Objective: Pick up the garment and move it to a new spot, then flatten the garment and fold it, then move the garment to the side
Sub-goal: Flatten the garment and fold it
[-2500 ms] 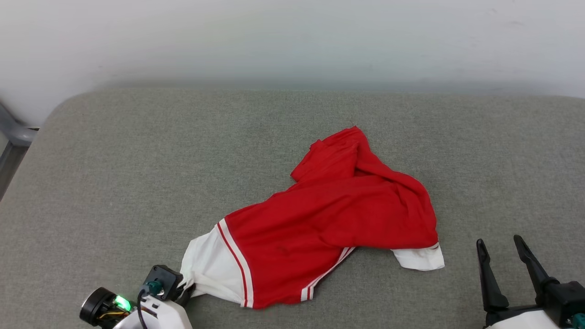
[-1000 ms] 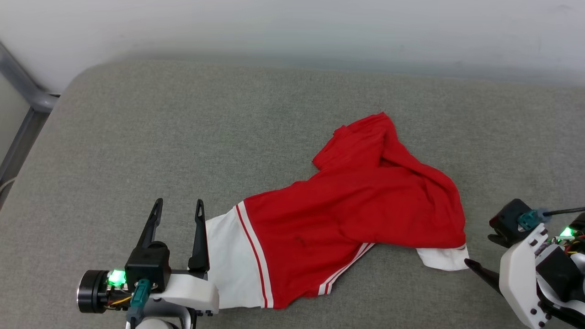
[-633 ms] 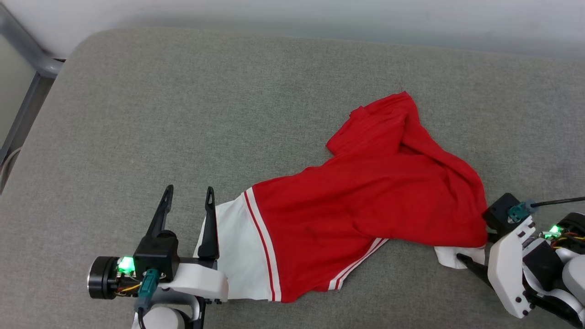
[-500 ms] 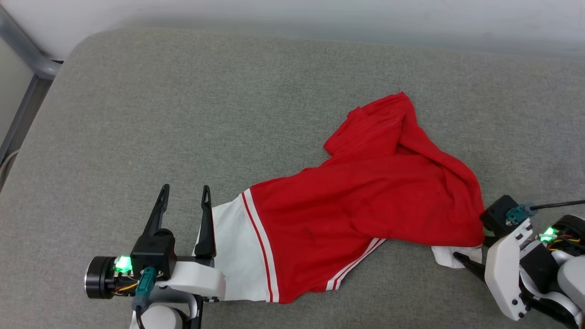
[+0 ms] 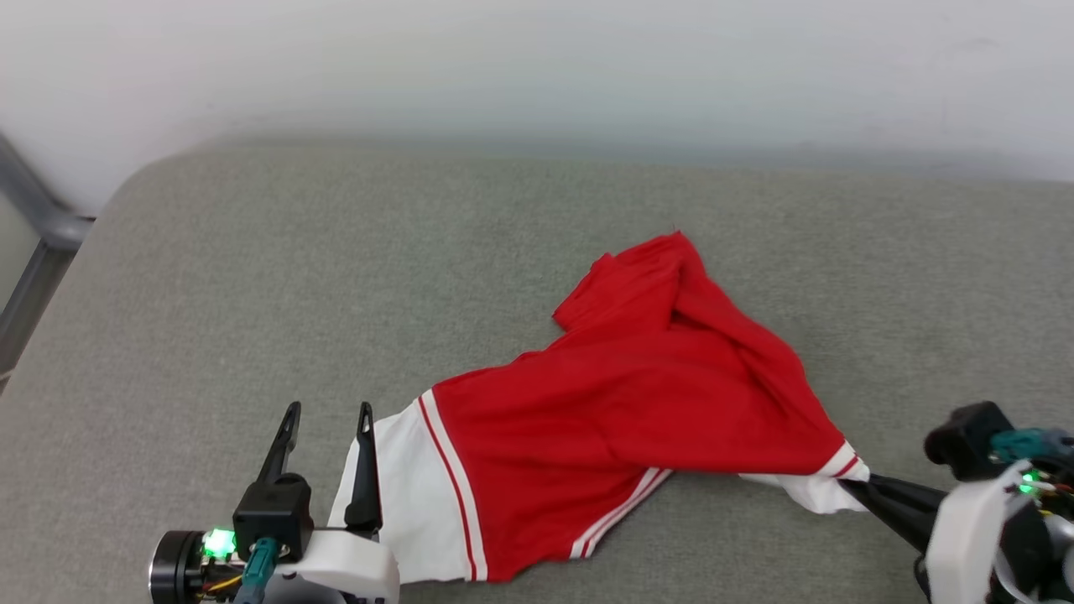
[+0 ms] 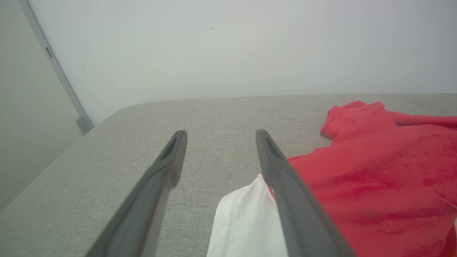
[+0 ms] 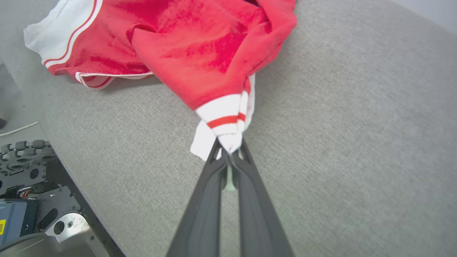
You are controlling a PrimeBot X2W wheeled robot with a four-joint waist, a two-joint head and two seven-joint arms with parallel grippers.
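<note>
Garment [image 5: 621, 436] crumpled, centre-right of grey cushion [image 5: 252, 277]; nothing flattened or folded yet. Your right fingers [image 7: 209, 200] clenched on its white cuff [image 7: 228, 125], near right. Left fingers [image 6: 282, 178] spread, empty, beside near-left white sleeve [image 5: 394, 495]. Lift, move, flatten, fold, set-aside all remain for you.

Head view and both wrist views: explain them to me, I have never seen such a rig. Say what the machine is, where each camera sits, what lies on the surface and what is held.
This is a two-armed robot. The head view looks down from its head; each wrist view looks along one arm's two dark fingers. A red garment with white sleeves lies crumpled on a grey padded surface. The right tool is shut on one white sleeve end. The left tool stands open beside the other sleeve, holding nothing.
</note>
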